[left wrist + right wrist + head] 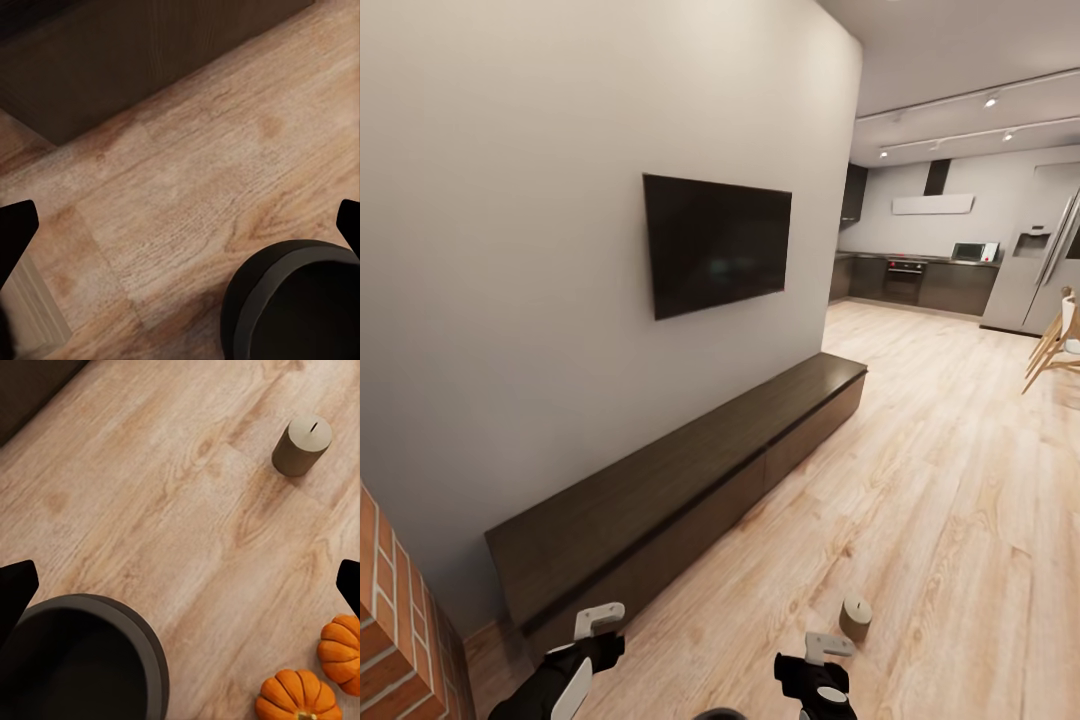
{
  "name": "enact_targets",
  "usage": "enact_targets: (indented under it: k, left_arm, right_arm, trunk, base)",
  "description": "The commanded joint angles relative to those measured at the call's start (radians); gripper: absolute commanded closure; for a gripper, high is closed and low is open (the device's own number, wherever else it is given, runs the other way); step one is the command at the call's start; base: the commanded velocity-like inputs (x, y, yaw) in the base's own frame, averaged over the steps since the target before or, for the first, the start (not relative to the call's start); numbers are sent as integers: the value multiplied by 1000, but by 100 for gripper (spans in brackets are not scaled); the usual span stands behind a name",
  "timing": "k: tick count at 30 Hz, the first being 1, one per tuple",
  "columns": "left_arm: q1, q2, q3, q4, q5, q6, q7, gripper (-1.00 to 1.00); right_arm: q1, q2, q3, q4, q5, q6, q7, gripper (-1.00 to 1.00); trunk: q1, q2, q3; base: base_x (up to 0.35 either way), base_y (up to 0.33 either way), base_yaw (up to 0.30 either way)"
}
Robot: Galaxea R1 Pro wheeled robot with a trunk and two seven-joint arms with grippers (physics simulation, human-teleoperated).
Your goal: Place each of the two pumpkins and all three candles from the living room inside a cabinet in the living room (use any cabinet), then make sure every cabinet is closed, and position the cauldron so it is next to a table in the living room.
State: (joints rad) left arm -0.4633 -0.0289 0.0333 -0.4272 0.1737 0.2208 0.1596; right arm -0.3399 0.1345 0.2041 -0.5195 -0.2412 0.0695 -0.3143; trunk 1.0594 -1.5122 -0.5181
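Observation:
The long dark-brown cabinet (pixel 690 480) runs along the wall under the TV, both of its fronts shut. A beige candle (pixel 855 617) stands upright on the wood floor just ahead of my right gripper (pixel 827 647). My left gripper (pixel 600 622) hangs near the cabinet's near end. In the right wrist view the candle (pixel 301 445), the dark cauldron (pixel 75 660) and two orange pumpkins (pixel 298 696) (pixel 341 643) sit on the floor below the open right gripper (pixel 180 585). The left wrist view shows the cauldron (pixel 300 307) and the cabinet front (pixel 135 60) beneath the open, empty left gripper (pixel 180 225).
A black TV (pixel 715 240) hangs on the grey wall. A brick pillar (pixel 400 620) stands close at the lower left. Open wood floor (pixel 940 480) stretches toward the kitchen, where a fridge (pixel 1040 270) stands, with a wooden chair (pixel 1055 345) at the right edge.

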Motion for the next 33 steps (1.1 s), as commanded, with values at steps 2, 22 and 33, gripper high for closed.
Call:
enact_targets:
  k: [2, 22, 33]
  left_arm:
    - [0, 0, 3, 1, 7, 5, 3, -100]
    - [0, -3, 1, 48, 4, -67, 2, -100]
    - [0, -3, 0, 54, 3, -68, 1, -100]
  right_arm:
    - [-1, -1, 8, -2, -6, 2, -8, -100]
    - [-1, -1, 8, -2, -7, -54, -7, -100]
    - [-1, -1, 8, -2, -7, -53, -7, -100]
  trunk:
    - [8, -15, -7]
    - [84, -155, -70]
    - [127, -232, -105]
  base:
    - [0, 0, 0]
    - [0, 0, 0]
    - [0, 0, 0]
